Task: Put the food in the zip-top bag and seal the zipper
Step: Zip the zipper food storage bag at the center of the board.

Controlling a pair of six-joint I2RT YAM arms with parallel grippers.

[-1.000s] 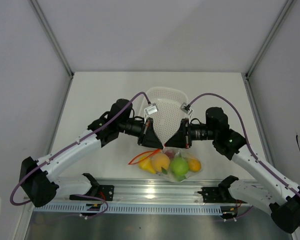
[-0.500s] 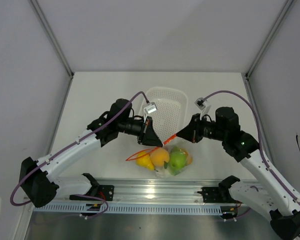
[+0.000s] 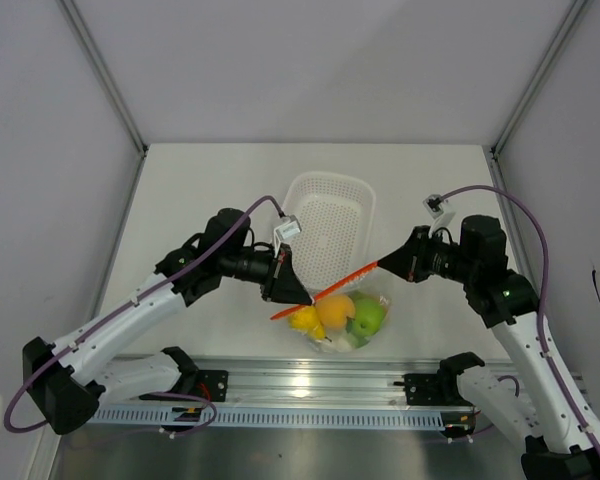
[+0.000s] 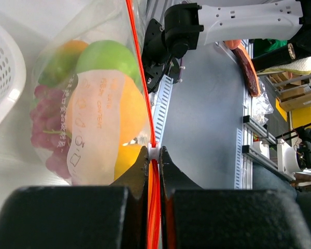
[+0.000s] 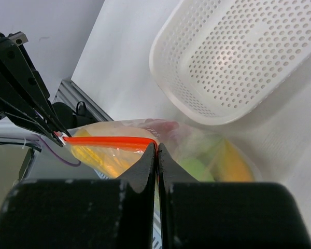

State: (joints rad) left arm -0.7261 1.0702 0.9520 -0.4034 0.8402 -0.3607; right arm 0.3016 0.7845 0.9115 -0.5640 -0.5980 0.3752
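We see the zipper (image 3: pixel 336 287) running from left end effector (image 3: pixel 305 300) to right end effector (image 3: pixel 382 265), zip-top bag (image 3: pixel 380 298) just before both, food (image 3: pixel 335 312) inside it, basket (image 3: pixel 330 215) behind them on the bench (image 3: pixel 210 190)

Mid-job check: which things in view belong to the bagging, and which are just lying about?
Part of the job: zip-top bag, the food inside it, the orange-red zipper, left gripper and right gripper, both shut on the zipper.
Just lying about: white perforated basket, beyond the bag.
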